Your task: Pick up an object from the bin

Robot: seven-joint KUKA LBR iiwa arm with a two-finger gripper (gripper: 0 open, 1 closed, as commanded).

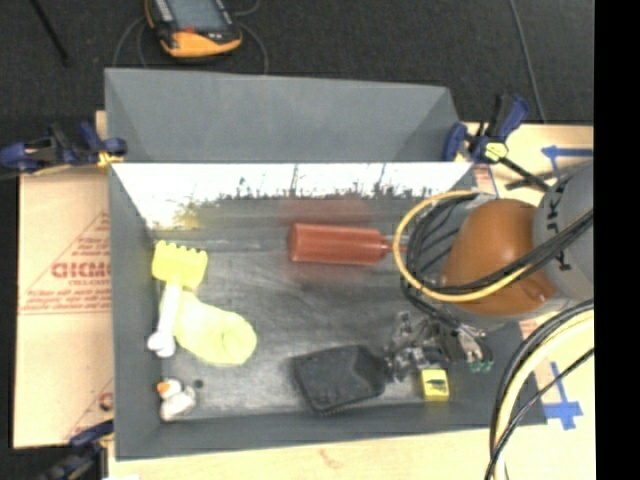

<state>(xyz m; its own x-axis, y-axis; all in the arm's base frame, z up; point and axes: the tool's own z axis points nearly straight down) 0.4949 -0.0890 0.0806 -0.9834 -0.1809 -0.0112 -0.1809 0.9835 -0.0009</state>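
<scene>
Bin: grey metal, with a few loose things spread on its floor.
Hand: low in the near right part of the bin, below the orange cover of the arm.
Black flat thing: lies by the near wall, just left of the hand; whether they touch I cannot tell.
Small yellow block: just beside the hand, on its near right.
Red cylinder: on its side, in the far middle.
Yellow toy rake: at the left, white handle pointing near.
Pale yellow round thing: touching that handle.
Small white and orange thing: in the near left corner.
</scene>
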